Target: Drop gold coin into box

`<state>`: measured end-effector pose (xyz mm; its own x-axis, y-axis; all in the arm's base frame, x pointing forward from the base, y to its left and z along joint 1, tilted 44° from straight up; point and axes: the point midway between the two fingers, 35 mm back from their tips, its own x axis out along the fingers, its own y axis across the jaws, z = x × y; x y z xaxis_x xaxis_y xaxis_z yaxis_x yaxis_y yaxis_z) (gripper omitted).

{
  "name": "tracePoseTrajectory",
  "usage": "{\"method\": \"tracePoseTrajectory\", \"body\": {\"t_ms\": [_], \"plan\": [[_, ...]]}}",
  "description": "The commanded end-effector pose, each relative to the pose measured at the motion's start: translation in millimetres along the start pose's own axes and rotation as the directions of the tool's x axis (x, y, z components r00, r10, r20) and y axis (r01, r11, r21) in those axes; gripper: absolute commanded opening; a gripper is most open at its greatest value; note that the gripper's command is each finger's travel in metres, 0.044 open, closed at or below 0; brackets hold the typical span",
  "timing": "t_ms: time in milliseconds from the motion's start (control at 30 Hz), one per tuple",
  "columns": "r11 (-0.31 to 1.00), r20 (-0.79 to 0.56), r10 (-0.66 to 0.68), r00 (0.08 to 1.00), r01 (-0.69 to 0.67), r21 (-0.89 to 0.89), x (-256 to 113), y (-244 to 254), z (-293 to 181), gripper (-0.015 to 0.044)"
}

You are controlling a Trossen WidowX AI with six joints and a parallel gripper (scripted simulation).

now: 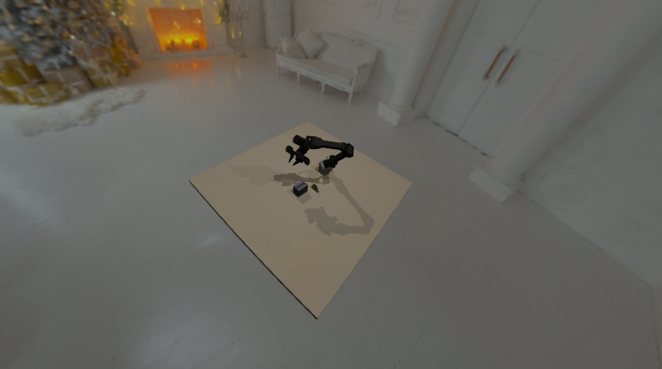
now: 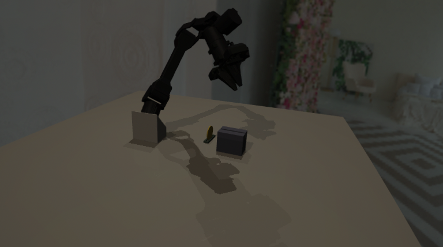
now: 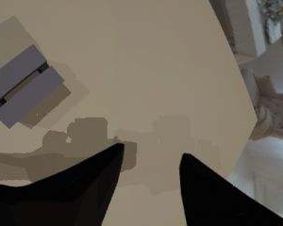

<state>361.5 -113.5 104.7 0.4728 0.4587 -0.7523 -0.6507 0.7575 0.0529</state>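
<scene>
The gold coin (image 2: 210,132) stands on its edge in the dark-green holder (image 2: 206,141); in the top view coin and holder are one small patch. The grey box (image 1: 300,189) (image 2: 231,143) (image 3: 29,86) is closed, a dark slot running along its lid. In the exterior view it stands to the right of the holder. My gripper (image 1: 291,163) (image 2: 237,88) (image 3: 152,155) is partly open and empty, high above the table and pointing down at a slant. The wrist view shows a gap between the fingertips, with the box at upper left. The coin and holder are not in the wrist view.
The tan table top (image 1: 312,272) (image 2: 114,198) (image 3: 146,56) carries the box and holder. The arm's base (image 1: 324,167) (image 2: 144,128) stands near the holder, on its left in the exterior view. Shadows of the arm fall across the table.
</scene>
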Motion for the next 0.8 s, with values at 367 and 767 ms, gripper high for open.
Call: {"method": "tracePoseTrajectory", "body": {"t_ms": [367, 767], "plan": [[0.554, -0.231, 0.561, 0.795, -0.567, -0.609, 4, 205, -5, 0.0161], [0.551, -0.231, 0.562, 0.794, -0.568, -0.611, 25, 223, -9, 0.0161]]}}
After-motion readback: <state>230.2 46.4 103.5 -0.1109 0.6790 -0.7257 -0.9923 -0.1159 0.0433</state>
